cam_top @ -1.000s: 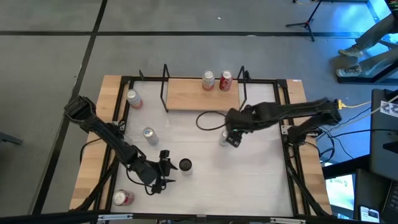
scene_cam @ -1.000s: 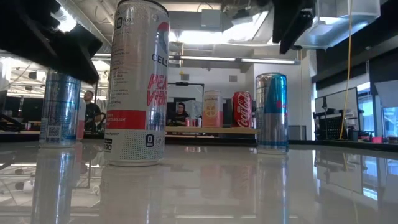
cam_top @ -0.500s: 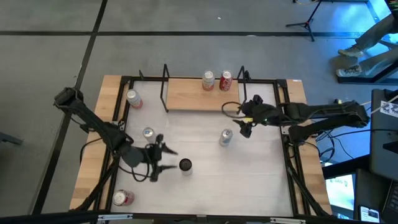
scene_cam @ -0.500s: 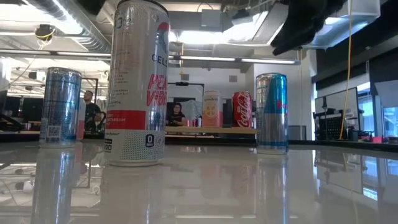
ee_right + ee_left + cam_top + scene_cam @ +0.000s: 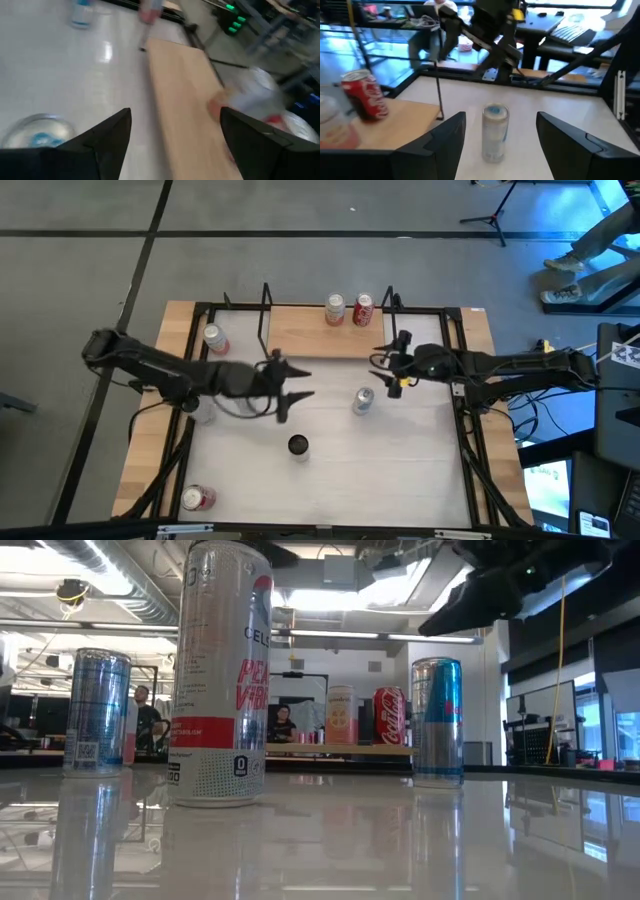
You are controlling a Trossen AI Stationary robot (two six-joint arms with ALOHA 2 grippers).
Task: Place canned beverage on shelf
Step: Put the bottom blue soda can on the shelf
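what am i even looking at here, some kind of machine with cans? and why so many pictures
It is a robot with two dark arms at a white table, each ending in a two-finger gripper. The pictures show one moment from several cameras: one overhead, one at table height, and one on each wrist, looking out between that arm's fingers.

Seen from above, the left gripper and the right gripper hang over the table with fingers apart, holding nothing. A silver and blue can stands between them; the left wrist camera faces it.

At the back stands a small wooden shelf with two cans already on it. More cans stand loose on the table, including a tall white can close to the table-height camera.
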